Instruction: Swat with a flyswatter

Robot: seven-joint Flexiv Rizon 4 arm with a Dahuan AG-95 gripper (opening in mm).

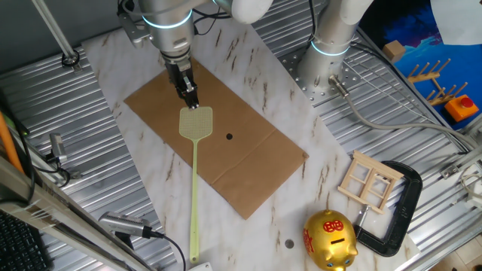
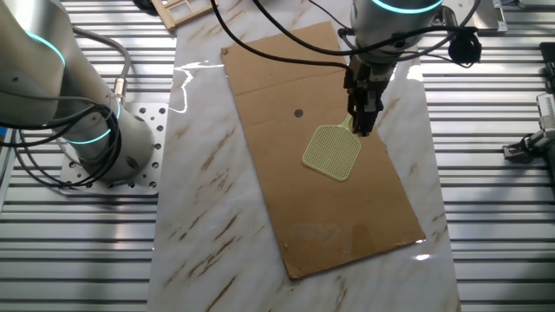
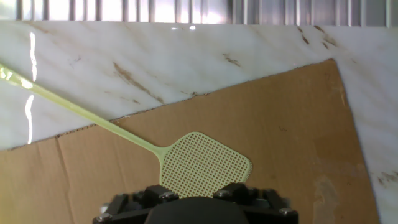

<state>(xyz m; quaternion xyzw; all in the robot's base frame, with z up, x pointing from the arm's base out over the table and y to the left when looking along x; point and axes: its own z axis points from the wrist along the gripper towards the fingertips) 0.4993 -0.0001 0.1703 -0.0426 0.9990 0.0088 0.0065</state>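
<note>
**Currently: end effector at the wrong end of the swatter, gripper open and empty**

Swatter (image 1: 196, 123) lies flat, mesh head on the cardboard (image 1: 256, 162), long thin handle running off the sheet across the marble worktop (image 1: 135, 188) toward the near edge in one fixed view. End effector (image 1: 191, 99) sits directly above the far edge of the head, tips well clear of the mesh. The fingers are spread, though both fixed views show them edge-on. Nothing is pinched.

Risks from here, as I judge them:

- Grabbing at the head. Thin flexible mesh lying flat gives the fingers little to bite on. They could skate over it, push the swatter along the cardboard, or jam into the sheet.
- If it does pinch the head edge, the whole handle hangs off as a lever. Likely to droop, twist in the grip, or slip out on any fast move. A swat from that hold would be weak and poorly aimed.
- Handle sweep. On lift or swing the free end could catch the cable (image 1: 162, 245) near the front edge.
- Target. Small dark dot (image 1: 229, 137) on the cardboard sits just beside the head; if that's the target, little travel is available from this pose.
- Cardboard looks loose on the marble. A downward hit or a dragging finger could shift it.

Clamp (image 1: 399, 207), gold piggy bank (image 1: 330, 239) and wooden frame (image 1: 370, 181) sit well apart, off to the side, so low risk there.
</note>
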